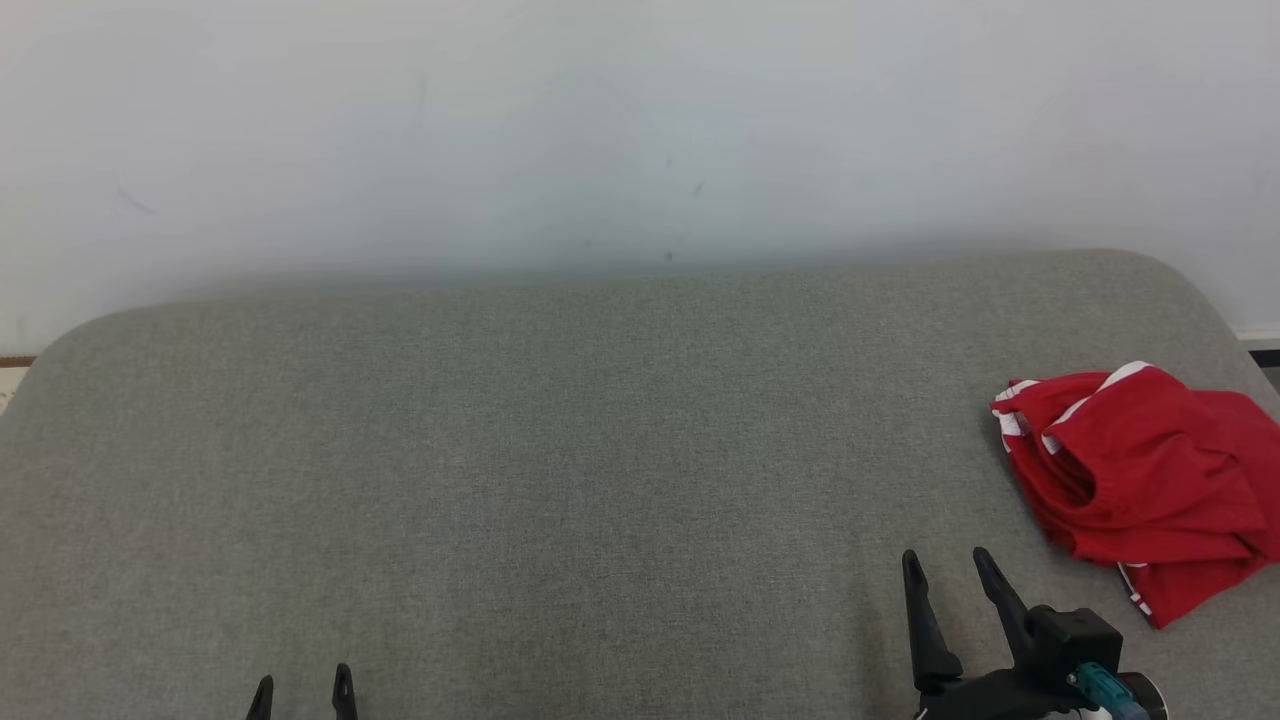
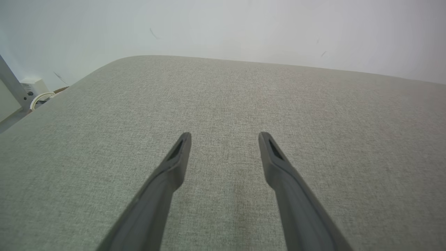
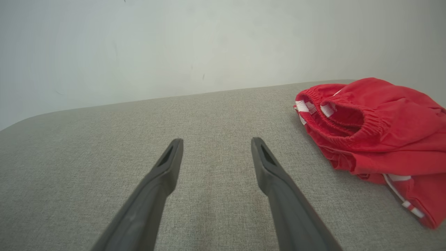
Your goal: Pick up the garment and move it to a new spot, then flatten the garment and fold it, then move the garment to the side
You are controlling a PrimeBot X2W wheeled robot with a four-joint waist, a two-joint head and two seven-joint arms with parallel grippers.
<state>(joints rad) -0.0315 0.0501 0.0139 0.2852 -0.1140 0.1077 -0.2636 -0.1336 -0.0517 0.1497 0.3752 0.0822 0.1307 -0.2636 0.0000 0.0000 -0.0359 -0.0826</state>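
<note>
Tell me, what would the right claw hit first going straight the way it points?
Likely the far part of the grey fabric surface, or the white wall behind; depth is unclear. The right gripper points past the red shorts, lying to its right.

Bright even light, faint shadow low on the wall (image 1: 640, 262), wrist views bowed — focus crisp.

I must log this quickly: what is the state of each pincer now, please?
Left pincer: open, holding nothing.
Right pincer: open, holding nothing; the red garment lies apart, to its right.
</note>
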